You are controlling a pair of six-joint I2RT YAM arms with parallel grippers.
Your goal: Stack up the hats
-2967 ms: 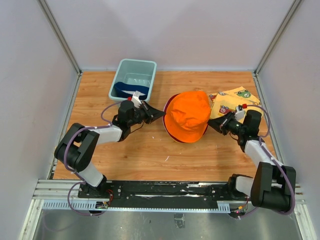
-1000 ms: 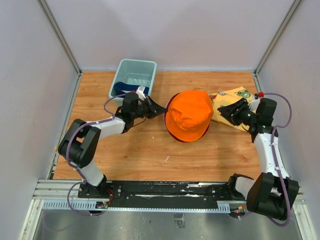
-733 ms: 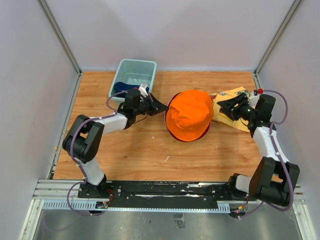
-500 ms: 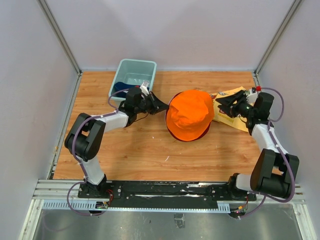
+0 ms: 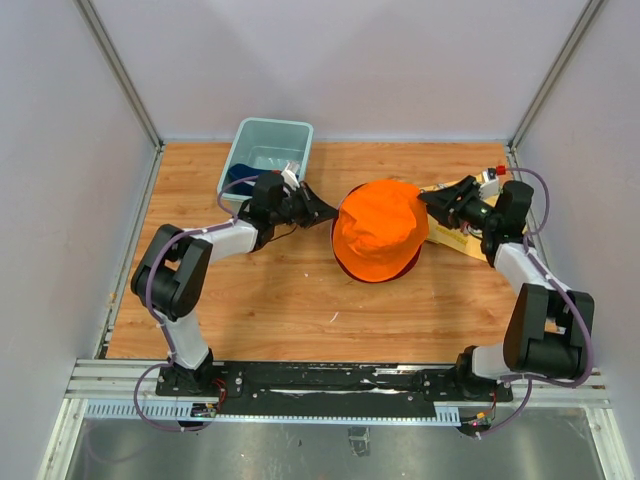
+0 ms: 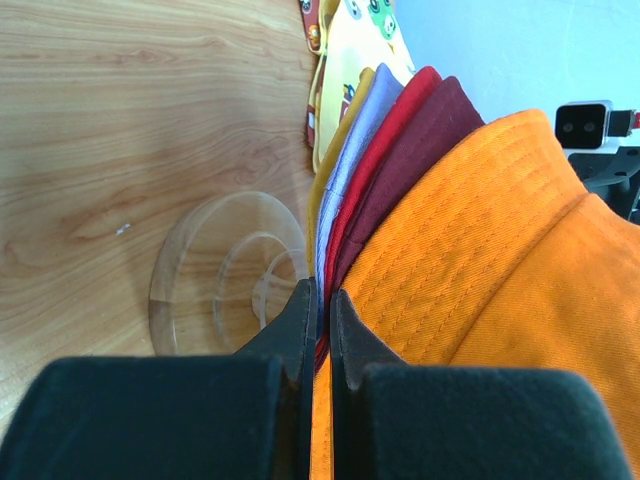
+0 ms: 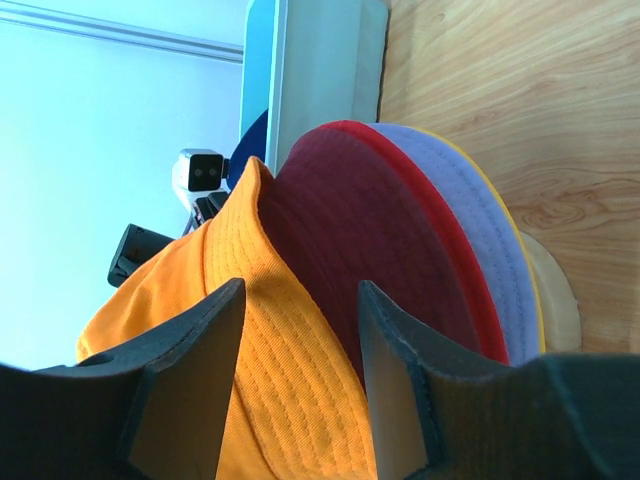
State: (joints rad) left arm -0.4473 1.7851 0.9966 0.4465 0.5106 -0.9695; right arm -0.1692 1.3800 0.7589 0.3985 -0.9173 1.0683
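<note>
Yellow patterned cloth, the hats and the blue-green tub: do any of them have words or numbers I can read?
None: no word, number or label can be read anywhere.
The patterned cloth shows only small red and green pictures, too cut off to tell any letters.
The hats and the teal tub are plain.

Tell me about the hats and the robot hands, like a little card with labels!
stack: five hats
top: orange hat
under it: maroon hat, red hat, lavender hat, yellow hat
left gripper: shut on the stack's brims
right gripper: open, fingers either side of the orange brim
tub: navy hat inside
</note>
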